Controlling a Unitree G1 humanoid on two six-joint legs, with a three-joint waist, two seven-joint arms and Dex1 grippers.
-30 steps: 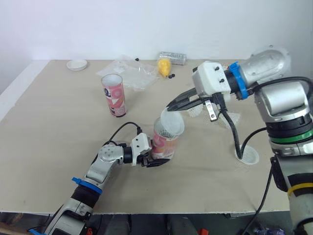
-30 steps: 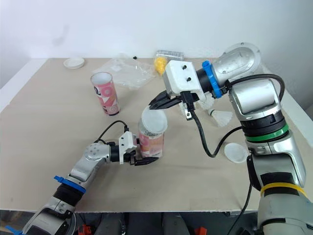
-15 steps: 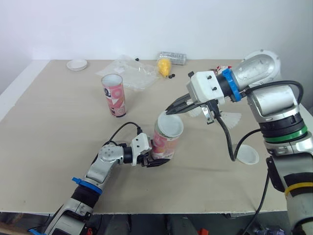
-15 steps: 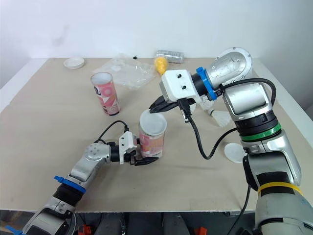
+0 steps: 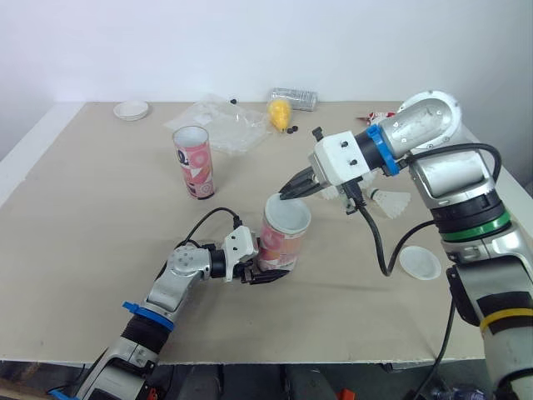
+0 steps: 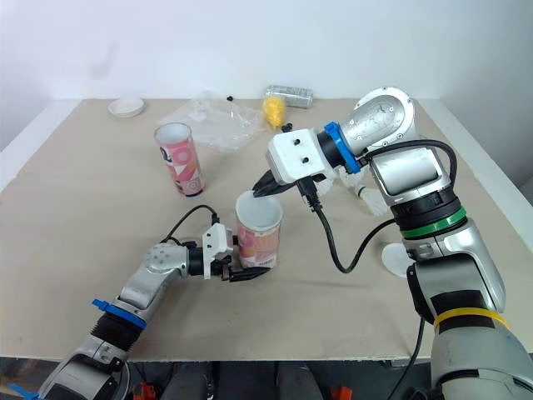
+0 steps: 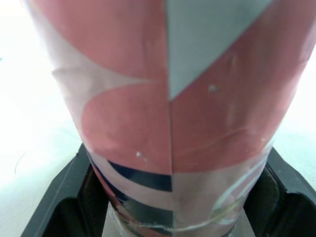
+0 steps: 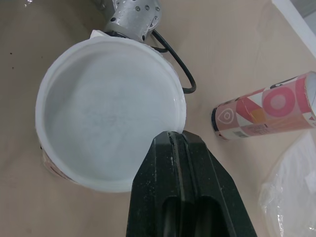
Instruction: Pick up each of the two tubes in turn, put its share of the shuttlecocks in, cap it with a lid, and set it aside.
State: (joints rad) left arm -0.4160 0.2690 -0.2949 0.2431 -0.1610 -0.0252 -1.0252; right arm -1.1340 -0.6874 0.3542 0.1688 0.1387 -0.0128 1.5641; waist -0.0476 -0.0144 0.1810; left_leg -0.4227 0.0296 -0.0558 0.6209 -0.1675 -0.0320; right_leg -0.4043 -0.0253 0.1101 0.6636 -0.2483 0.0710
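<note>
We clamp the tube (image 5: 281, 243) in the left tool (image 5: 268, 272) and pinch the lid (image 8: 106, 116) in the right tool (image 5: 288, 194); off-centre pressure could seat it crooked.

Upright near tube (image 5: 277, 247), white lid (image 5: 286, 214) atop; far tube (image 5: 193, 162) upright, open; spare lid (image 5: 419, 262), shuttlecock (image 5: 392, 202) at right.

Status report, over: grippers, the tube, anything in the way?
Left gripper clamped low on the tube. Right gripper shut on the lid at its rim, lid resting on the tube's mouth. Second tube open, well clear.
</note>
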